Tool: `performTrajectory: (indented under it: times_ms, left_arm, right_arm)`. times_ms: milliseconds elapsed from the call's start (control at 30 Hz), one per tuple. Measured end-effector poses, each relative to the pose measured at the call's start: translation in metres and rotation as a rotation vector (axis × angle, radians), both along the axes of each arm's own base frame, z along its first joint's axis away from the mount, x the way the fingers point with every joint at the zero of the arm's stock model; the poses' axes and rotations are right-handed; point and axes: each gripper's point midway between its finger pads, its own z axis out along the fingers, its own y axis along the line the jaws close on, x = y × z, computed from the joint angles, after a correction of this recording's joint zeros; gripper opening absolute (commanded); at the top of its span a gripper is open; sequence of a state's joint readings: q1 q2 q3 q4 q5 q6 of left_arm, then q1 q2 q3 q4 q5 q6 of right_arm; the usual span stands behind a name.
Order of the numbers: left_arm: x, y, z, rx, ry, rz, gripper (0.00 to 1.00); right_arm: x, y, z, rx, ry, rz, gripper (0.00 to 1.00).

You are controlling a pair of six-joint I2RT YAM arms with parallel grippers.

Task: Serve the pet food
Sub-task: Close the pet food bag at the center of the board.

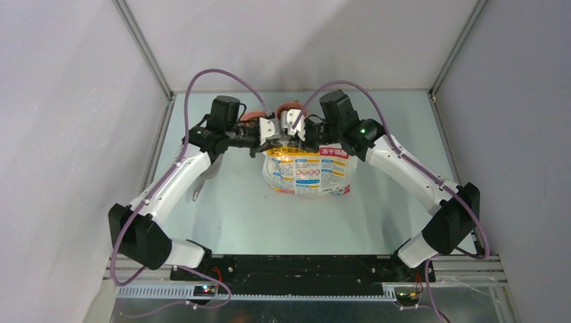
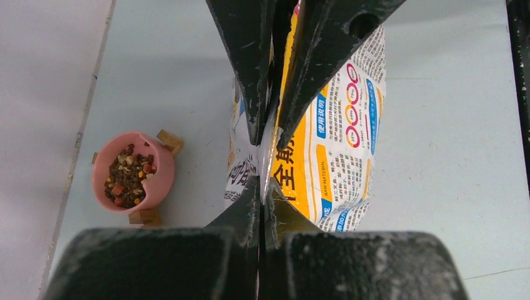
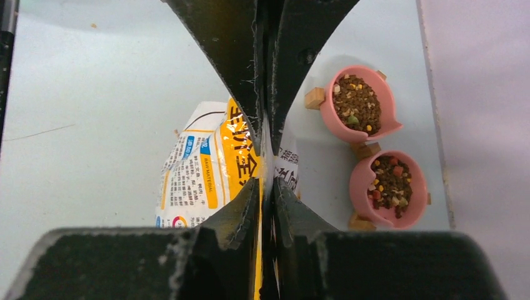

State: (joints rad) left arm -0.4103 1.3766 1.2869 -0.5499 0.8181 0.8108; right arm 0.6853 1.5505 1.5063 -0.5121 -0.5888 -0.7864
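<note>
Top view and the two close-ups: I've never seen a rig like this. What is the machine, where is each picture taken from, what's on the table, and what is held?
The machine is two robot arms, the left arm and the right arm, bolted at the near edge of a table. The top view looks down from above and behind them. Each close-up comes from a camera on one wrist, looking along that arm's own black fingers. On the table are a printed bag and two pink bowls, both holding kibble. Each arm ends in a two-finger tool: the left tool and the right tool are both shut on the bag's top edge, coming in from opposite sides.
</note>
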Motion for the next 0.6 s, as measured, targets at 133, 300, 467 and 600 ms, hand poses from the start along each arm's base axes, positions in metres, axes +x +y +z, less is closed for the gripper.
performTrajectory:
  times_ms: [133, 300, 467, 600]
  left_arm:
    - [0.0003, 0.0004, 0.0002, -0.006, 0.004, -0.003, 0.0]
    - [0.0002, 0.0006, 0.0002, -0.01, 0.007, -0.006, 0.0]
    - [-0.0006, 0.0002, 0.0003, -0.014, 0.016, -0.007, 0.14]
    - [0.0057, 0.0043, 0.0015, -0.014, 0.011, 0.026, 0.27]
  right_arm:
    - [0.004, -0.0002, 0.0013, -0.004, -0.03, -0.017, 0.0]
    - [0.0041, -0.0004, 0.0012, -0.01, -0.039, -0.018, 0.0]
    - [0.0008, -0.0015, 0.0021, -0.017, -0.029, -0.008, 0.0]
    - [0.0002, -0.0043, -0.0008, -0.027, -0.017, -0.01, 0.02]
